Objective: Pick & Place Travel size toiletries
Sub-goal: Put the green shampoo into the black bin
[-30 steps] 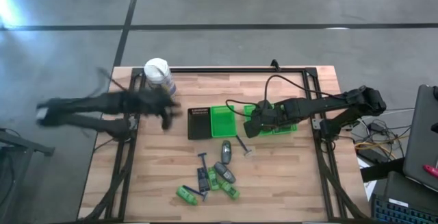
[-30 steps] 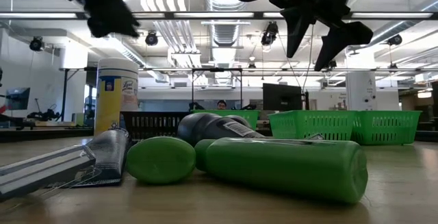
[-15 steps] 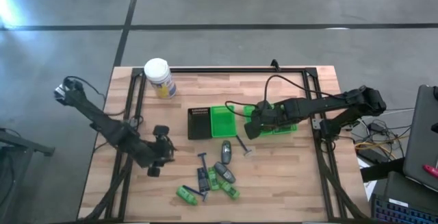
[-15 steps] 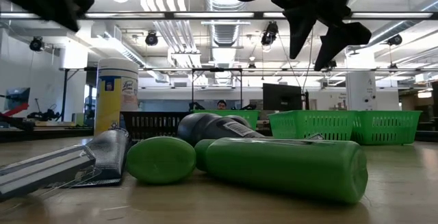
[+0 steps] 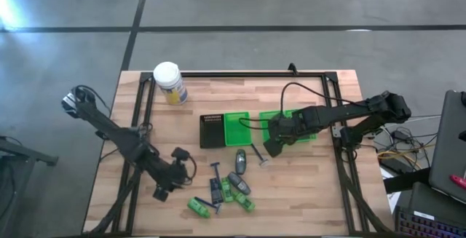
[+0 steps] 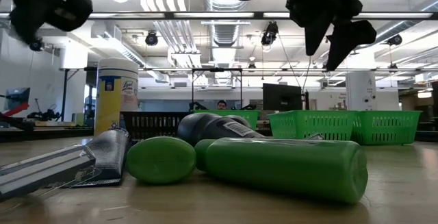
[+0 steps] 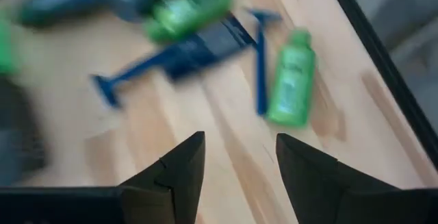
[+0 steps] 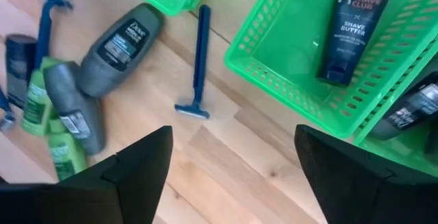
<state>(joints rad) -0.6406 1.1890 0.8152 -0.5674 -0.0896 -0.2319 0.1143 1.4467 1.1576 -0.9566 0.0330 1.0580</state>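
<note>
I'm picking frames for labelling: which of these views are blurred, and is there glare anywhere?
Left wrist view: motion-smeared, the green bottle and razors soft. Right wrist view: sharp, the tube label readable. Low view: ceiling lights glare, near green bottle slightly soft. High view: bright patch at the upper left edge.

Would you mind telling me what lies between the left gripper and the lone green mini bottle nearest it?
Only bare wooden table. In the left wrist view, light wood runs from the open left gripper to the green mini bottle; the high view agrees, left gripper, bottle.
</note>
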